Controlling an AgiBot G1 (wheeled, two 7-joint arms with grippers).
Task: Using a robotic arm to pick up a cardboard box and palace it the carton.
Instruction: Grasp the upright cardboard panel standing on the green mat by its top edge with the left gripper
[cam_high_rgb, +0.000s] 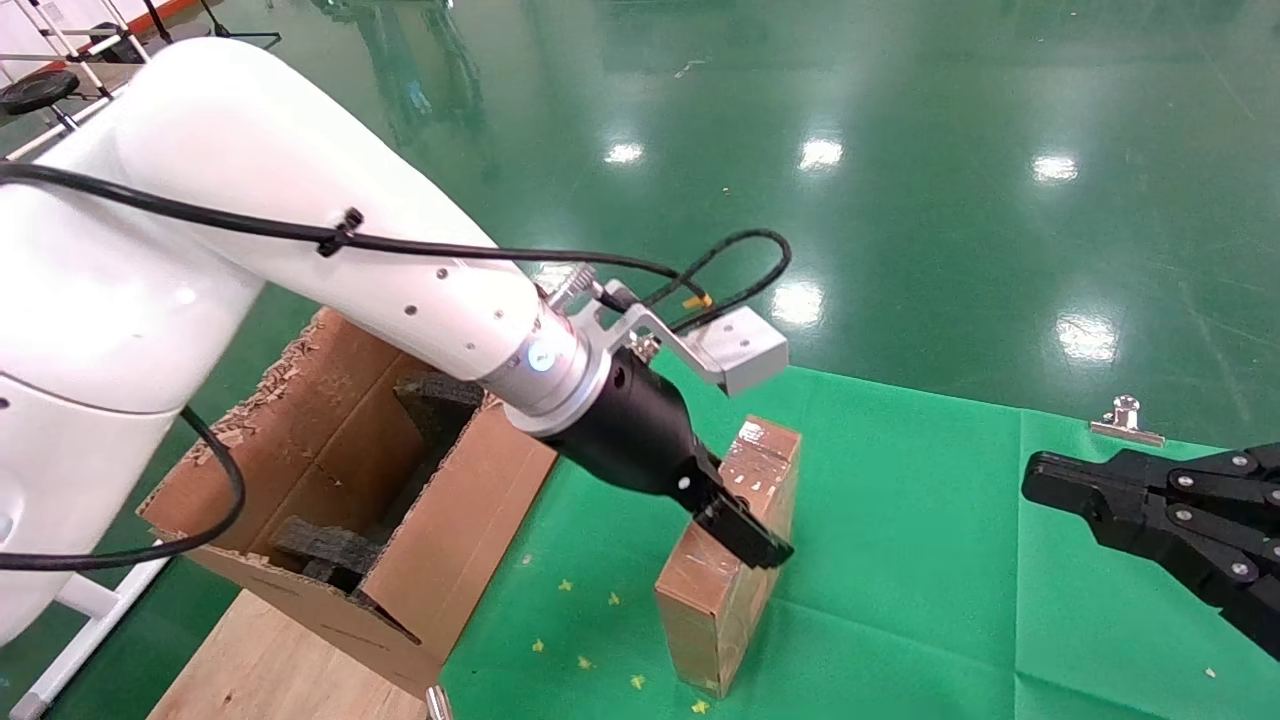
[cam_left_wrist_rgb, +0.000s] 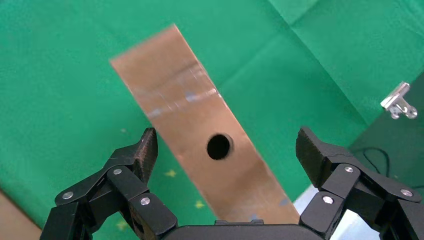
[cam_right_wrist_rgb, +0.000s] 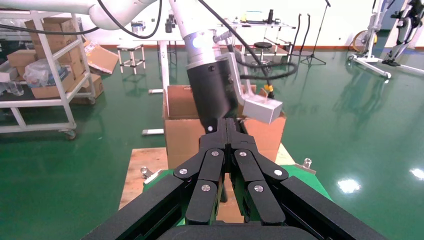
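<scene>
One robotic arm (cam_high_rgb: 300, 260) reaches over the green cloth (cam_high_rgb: 900, 560). Its left gripper (cam_high_rgb: 735, 520) has fingers spread wide around the cardboard box (cam_high_rgb: 725, 570), standing upright beside the carton (cam_high_rgb: 350, 490). Off to the side, the right gripper (cam_right_wrist_rgb: 231, 131) has fingers pressed together.

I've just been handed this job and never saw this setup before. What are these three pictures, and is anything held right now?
One picture looks down from the robot's head; the other two come from cameras on its wrists. The white left arm's black gripper is over a slim cardboard box standing on a green cloth. The left wrist picture shows its fingers open on either side of the box, not touching, so nothing is held. The big torn carton with black foam sits to the robot's left. The right gripper waits shut at the right edge. A metal clip lies on the cloth.
</scene>
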